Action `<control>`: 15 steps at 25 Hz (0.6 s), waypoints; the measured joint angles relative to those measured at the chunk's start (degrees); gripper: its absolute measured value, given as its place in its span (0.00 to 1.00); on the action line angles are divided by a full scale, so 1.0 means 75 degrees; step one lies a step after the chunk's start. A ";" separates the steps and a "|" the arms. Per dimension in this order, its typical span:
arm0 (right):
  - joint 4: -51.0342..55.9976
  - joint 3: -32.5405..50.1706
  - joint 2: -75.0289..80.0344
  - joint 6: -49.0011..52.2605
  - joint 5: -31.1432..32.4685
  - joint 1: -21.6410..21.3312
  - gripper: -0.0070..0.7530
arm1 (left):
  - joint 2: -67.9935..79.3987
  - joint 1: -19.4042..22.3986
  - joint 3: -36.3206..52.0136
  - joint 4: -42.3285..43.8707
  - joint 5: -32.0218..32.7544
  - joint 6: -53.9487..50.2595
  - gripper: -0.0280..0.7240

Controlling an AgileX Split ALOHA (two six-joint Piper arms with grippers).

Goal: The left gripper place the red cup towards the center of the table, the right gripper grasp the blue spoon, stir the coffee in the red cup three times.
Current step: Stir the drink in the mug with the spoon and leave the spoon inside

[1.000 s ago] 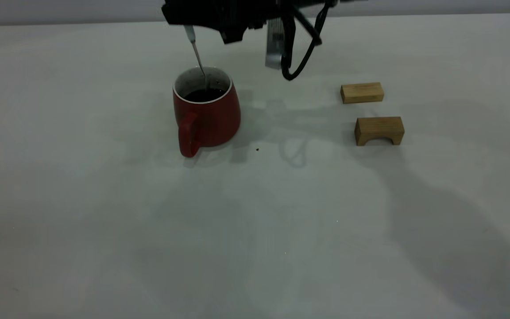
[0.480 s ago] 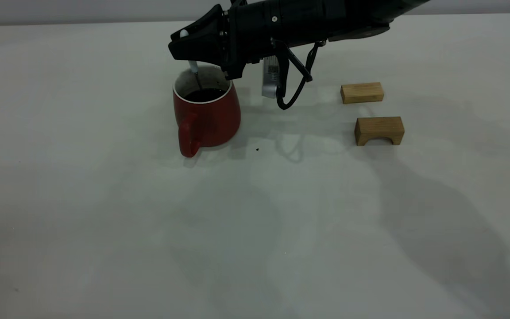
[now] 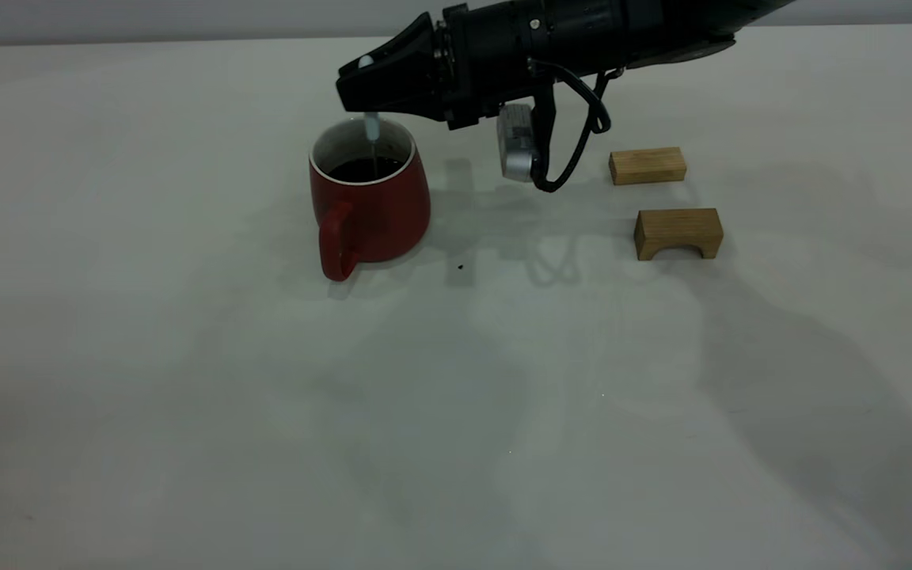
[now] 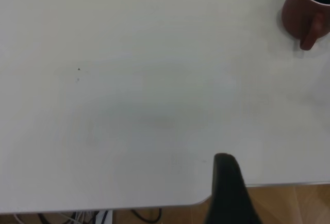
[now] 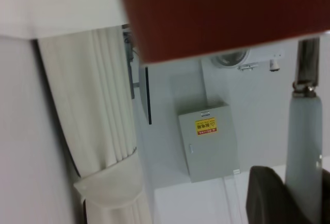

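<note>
The red cup (image 3: 369, 207) stands on the table (image 3: 187, 356), handle toward the camera, with dark coffee (image 3: 362, 169) inside. Just above its rim my right gripper (image 3: 357, 81) reaches in from the right, shut on the blue spoon (image 3: 373, 131). The spoon hangs upright with its lower end in the coffee. In the right wrist view the pale spoon (image 5: 304, 146) handle runs between my fingers (image 5: 267, 195) toward the red cup (image 5: 221, 12). My left gripper (image 4: 227, 182) is parked over the table's near edge, far from the red cup (image 4: 301, 10).
Two tan wooden blocks lie right of the cup: a flat block (image 3: 647, 165) and an arched block (image 3: 678, 233). A small dark speck (image 3: 462, 267) sits beside the cup. A grey box (image 3: 518, 150) and cable hang under the right arm.
The right gripper came down toward the cup, then moved right with the spoon. The spoon has gone from the cup's left side to its middle. The cup has not moved.
</note>
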 joint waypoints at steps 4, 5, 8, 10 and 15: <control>0.0430 0.0000 0.0000 -0.0055 -0.0009 0.0183 0.19 | 0.0000 0.0000 0.0000 0.0000 0.0000 0.0000 0.77; 0.0553 -0.0011 0.0000 -0.0221 -0.0037 0.0224 0.19 | 0.0000 0.0000 0.0000 0.0000 0.0000 0.0000 0.77; 0.0651 -0.0054 0.0000 -0.1011 -0.0336 0.0350 0.19 | 0.0000 0.0000 0.0000 0.0000 0.0000 0.0000 0.77; 0.0649 -0.0054 0.0000 -0.1588 -0.0572 0.0358 0.19 | 0.0000 0.0000 0.0000 0.0000 0.0000 0.0000 0.77; 0.0210 -0.0054 0.0000 -0.2161 -0.0543 0.0133 0.19 | 0.0000 0.0000 0.0000 0.0000 0.0000 0.0000 0.77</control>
